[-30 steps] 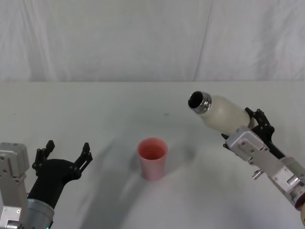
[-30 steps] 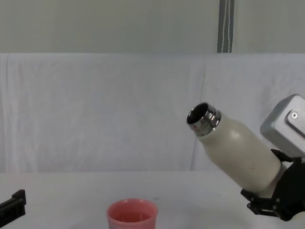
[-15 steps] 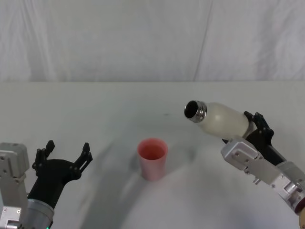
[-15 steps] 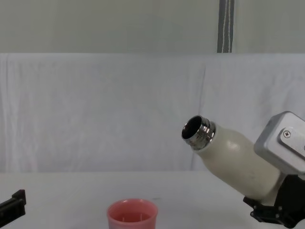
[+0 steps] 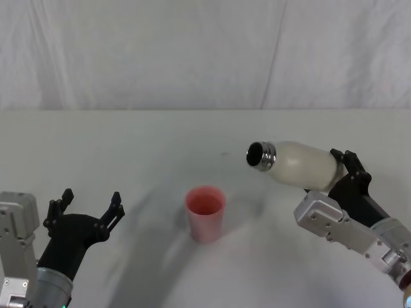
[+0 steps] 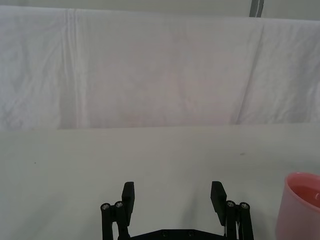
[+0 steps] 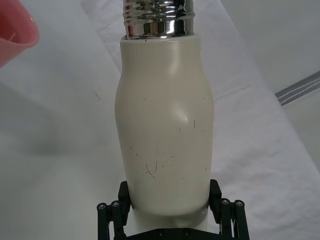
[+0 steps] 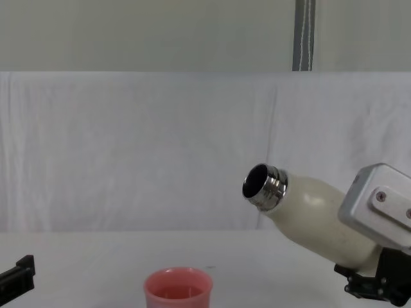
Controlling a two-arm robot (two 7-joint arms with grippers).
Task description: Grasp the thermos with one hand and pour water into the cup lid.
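The cream-white thermos [image 5: 300,164] hangs in the air right of centre, tilted far over with its open steel neck [image 5: 260,156] pointing left toward the cup lid. My right gripper [image 5: 345,172] is shut on its lower body; its fingers [image 7: 122,200] flank the thermos [image 7: 165,130] in the right wrist view. In the chest view the thermos [image 8: 314,215] leans left above the table. The salmon-pink cup lid [image 5: 205,213] stands upright mid-table, left of and below the neck, also in the chest view as cup lid [image 8: 178,290]. My left gripper [image 5: 87,207] rests open at the near left, holding nothing.
A white cloth covers the table [image 5: 128,154] and a white curtain [image 5: 192,51] hangs behind it. The left wrist view has the left gripper [image 6: 173,196] over bare cloth with the cup lid [image 6: 302,205] off to one side.
The right gripper has tipped the thermos further over and lowered it; the neck now points more level and sits a bit lower and more to the left. The left arm has not moved.
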